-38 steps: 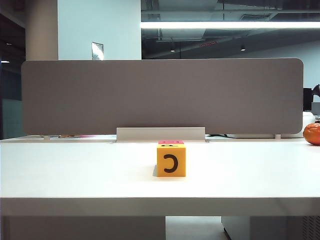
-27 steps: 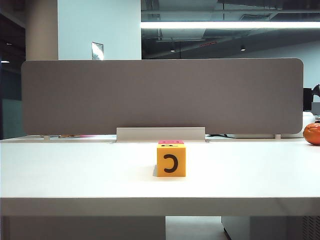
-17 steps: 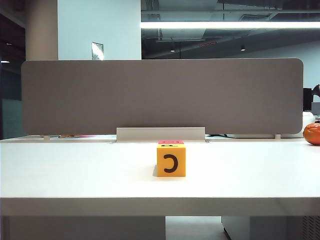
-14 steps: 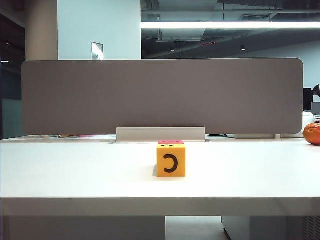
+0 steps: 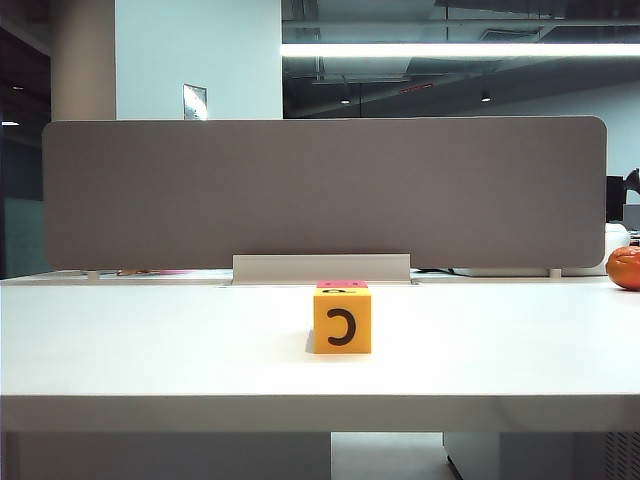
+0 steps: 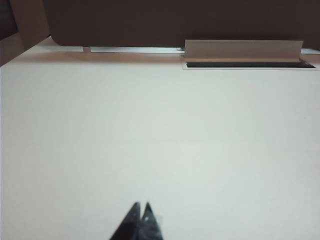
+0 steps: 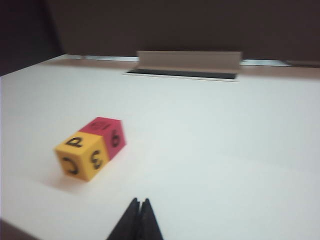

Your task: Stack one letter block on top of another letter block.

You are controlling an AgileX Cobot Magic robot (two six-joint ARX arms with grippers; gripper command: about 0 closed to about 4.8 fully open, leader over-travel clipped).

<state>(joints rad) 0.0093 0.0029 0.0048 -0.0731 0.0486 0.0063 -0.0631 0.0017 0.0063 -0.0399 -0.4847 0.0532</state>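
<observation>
Yellow block (image 7: 84,157) fronts touching pink block (image 7: 107,134), C facing camera.

No visible change; yellow block (image 5: 342,322), pink block (image 5: 342,284) unmoved.

Open white tabletop (image 5: 150,340) surrounds my shut left gripper (image 6: 141,207) and shut right gripper (image 7: 139,202). The only obstacles ahead of me are the small yellow-orange cube (image 7: 82,157) and, touching it behind, the pink-red cube (image 7: 107,131). A tall grey divider panel (image 5: 320,190) closes the far edge.
</observation>
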